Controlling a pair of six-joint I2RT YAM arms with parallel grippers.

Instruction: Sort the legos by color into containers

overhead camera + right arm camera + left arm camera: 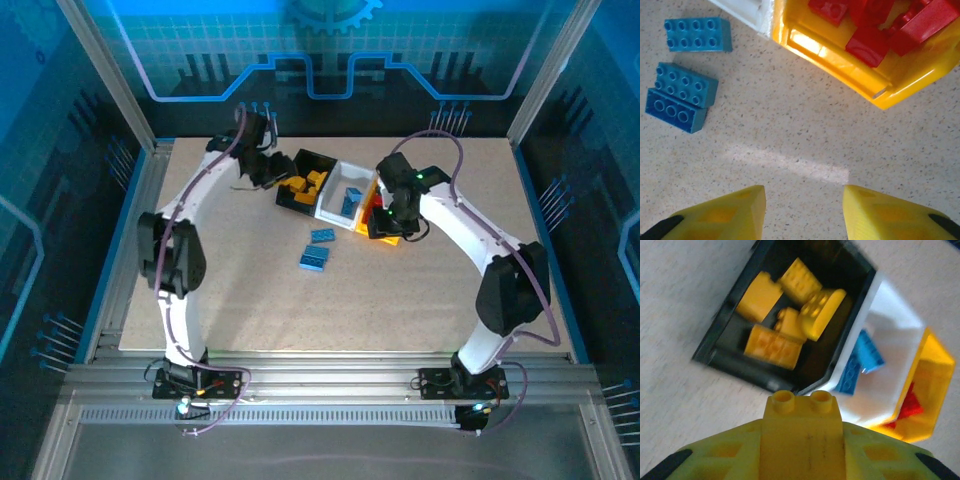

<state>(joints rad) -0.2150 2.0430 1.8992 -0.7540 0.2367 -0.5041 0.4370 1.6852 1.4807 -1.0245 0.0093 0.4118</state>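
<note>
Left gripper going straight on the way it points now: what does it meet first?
Probably the black bin, at its near rim, or else the yellow bricks inside it; depth is unclear.

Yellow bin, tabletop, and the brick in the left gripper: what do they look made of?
Yellow bin: glossy moulded plastic, by the bright highlights on its wall.
Tabletop: matte, speckled beige, perhaps laminate or composite board; hard to tell.
Yellow brick in the left gripper: hard plastic, slightly glossy, with faint dark scuffs.
</note>
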